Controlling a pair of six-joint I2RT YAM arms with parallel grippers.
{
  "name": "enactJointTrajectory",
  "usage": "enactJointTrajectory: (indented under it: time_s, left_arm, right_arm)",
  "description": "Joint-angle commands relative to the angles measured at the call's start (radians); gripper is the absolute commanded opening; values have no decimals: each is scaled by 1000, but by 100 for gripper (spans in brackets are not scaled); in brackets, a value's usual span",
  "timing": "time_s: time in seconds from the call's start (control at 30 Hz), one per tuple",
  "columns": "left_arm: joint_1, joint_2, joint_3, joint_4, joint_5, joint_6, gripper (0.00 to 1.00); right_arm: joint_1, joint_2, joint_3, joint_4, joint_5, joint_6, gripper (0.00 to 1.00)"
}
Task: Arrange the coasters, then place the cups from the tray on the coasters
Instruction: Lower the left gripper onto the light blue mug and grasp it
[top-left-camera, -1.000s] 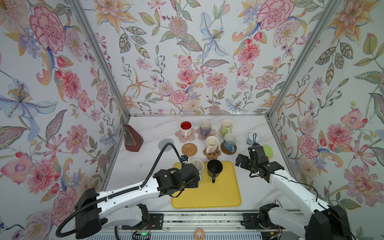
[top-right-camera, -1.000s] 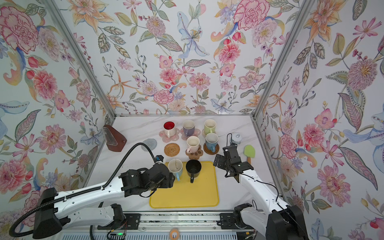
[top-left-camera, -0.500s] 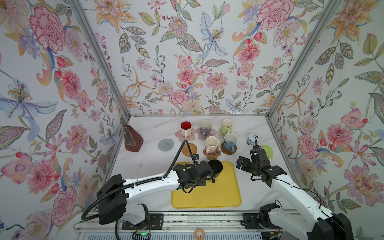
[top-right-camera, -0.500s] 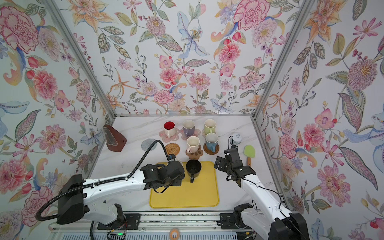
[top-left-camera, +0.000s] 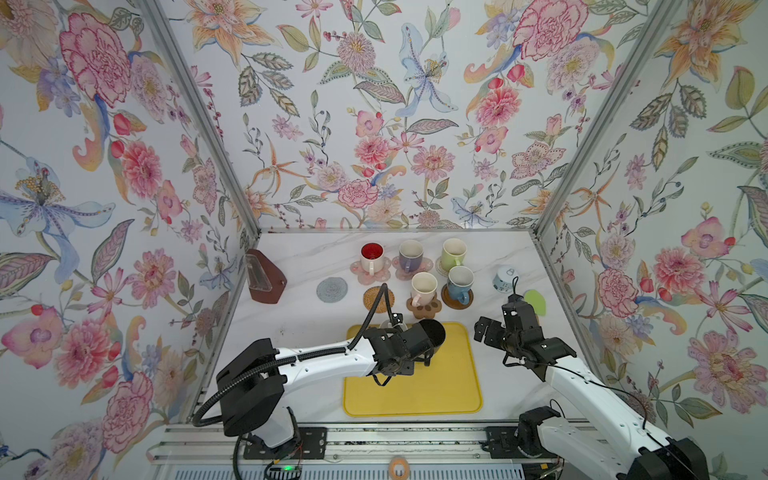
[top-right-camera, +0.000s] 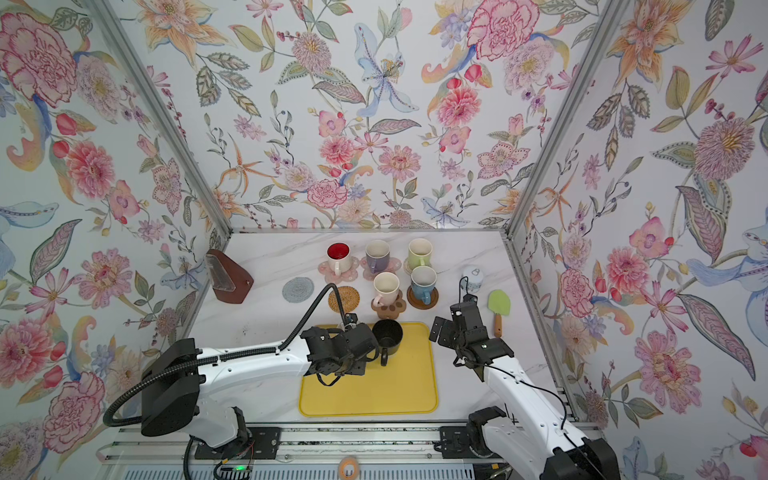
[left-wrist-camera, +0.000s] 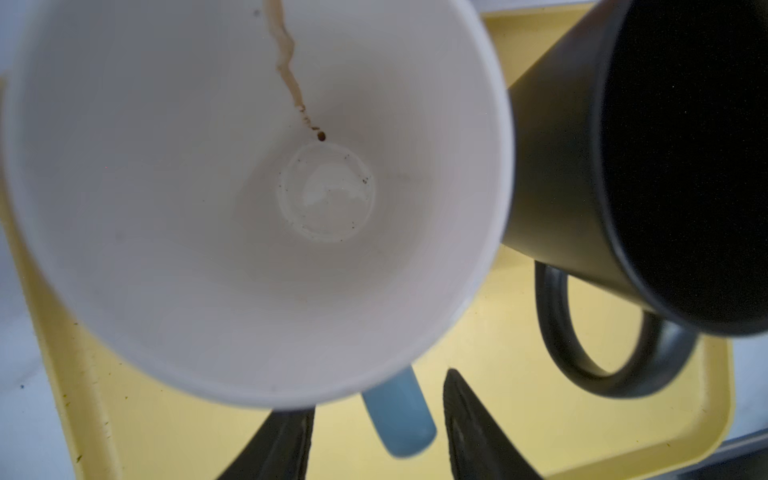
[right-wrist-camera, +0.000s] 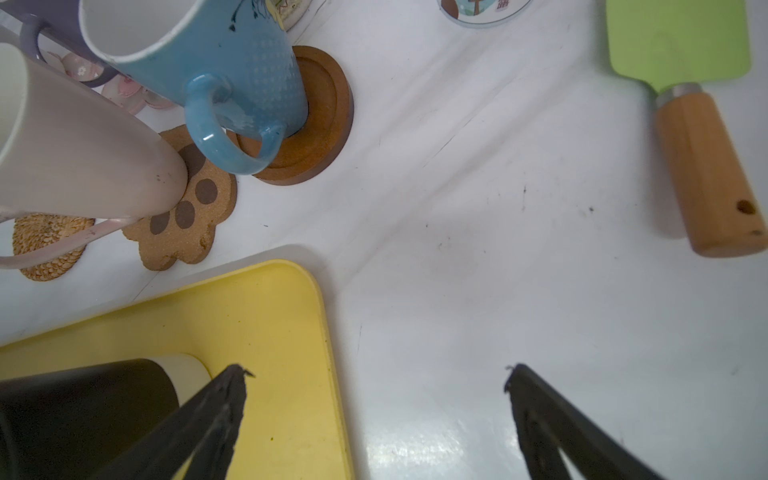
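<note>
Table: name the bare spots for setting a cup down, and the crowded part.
Bare: near half of the tray; marble between tray and spatula; marble left of the tray, in front of the grey coaster. Crowded: the mugs on coasters behind the tray.

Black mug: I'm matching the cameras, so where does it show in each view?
Top view: black mug, centre, near the tray's far edge.
Top view: black mug, same spot.
Left wrist: black mug close up beside the light blue mug, handle showing.
Right wrist: black mug partly seen, on the tray near its rounded corner.
Shared landmark: the tray.
</note>
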Motion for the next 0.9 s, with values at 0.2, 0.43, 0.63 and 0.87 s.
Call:
enactJointTrajectory:
  time_s: [0.2,0.43,0.63,0.87]
  left_arm:
    - [29,-8,-4,-32,-27,30,49]
    - [46,-69,-21,-24,-37,41,49]
    - [53,-8,25,-4,-21,69,55]
    - [69,41,36,3,-11,85,51]
  right_arm:
    - [-11,-26,-26,-6,-6,-18,99]
    - [-13,-25,-27,-6,-8,-19,99]
    - [-14,-23,-23,-5,-7,-24,99]
    - [-18,-31,-26,-9,-8,-25,99]
